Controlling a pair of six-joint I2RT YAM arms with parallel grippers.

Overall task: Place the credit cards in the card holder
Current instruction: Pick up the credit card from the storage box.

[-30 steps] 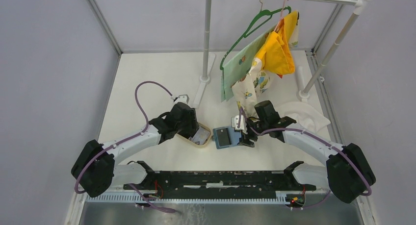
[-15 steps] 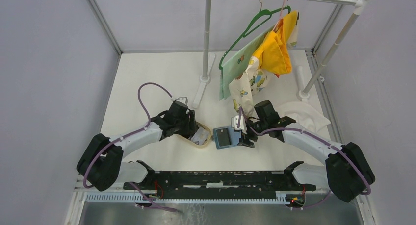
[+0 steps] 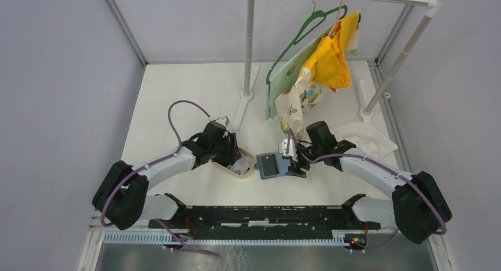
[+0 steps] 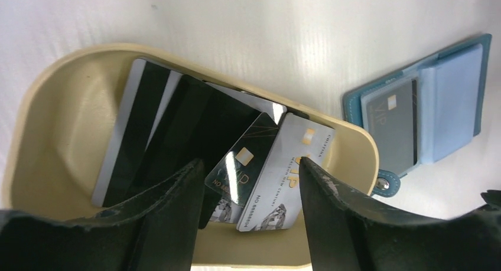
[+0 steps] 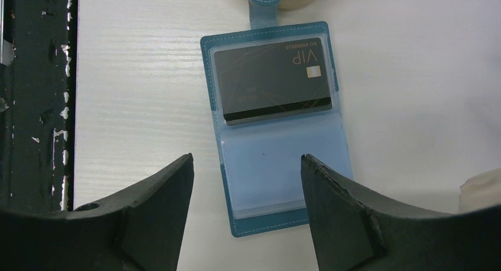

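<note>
Several credit cards (image 4: 195, 129) lie fanned in a tan oval tray (image 4: 65, 105). A dark card with a gold chip (image 4: 245, 165) and a pale card (image 4: 283, 176) overlap at the near end. My left gripper (image 4: 249, 163) is open just above them, one finger on each side, gripping nothing. To the right lies the teal card holder (image 5: 272, 165), opened flat, with one dark card (image 5: 275, 79) in its upper clear pocket. My right gripper (image 5: 247, 157) is open, straddling the holder's near end. From above, the holder (image 3: 269, 165) sits between both grippers.
A clothes rack (image 3: 250, 46) with a green hanger and hanging yellow and patterned cloths (image 3: 322, 64) stands behind the work area. A white cloth (image 3: 363, 138) lies at the right, beyond the right arm. The black base rail (image 3: 260, 215) runs along the near edge.
The left arm has drawn in and its gripper has settled lower over the tray, where the cards have shifted. The hanging cloths sway slightly. The right arm is still.
</note>
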